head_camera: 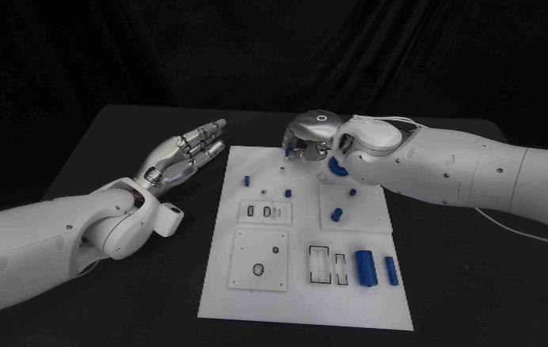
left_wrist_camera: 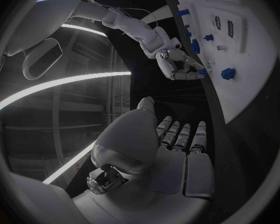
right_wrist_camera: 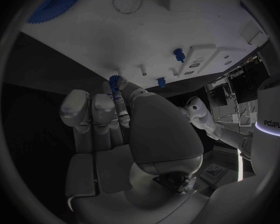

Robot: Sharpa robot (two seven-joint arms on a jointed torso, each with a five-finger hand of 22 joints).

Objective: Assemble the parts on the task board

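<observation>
**Right hand at the board's far edge**

The right hand (head_camera: 310,137) pinches a small toothed blue part (right_wrist_camera: 115,80) over the far edge of the flat white task board (head_camera: 299,299). The left hand (head_camera: 188,154), fingers straight and empty, hovers above bare black table (head_camera: 137,299) beside the board's left edge.

My worktop (head_camera: 137,299) is black (matte, dark all round); the white task board (head_camera: 299,303) lies flat at its middle.
</observation>
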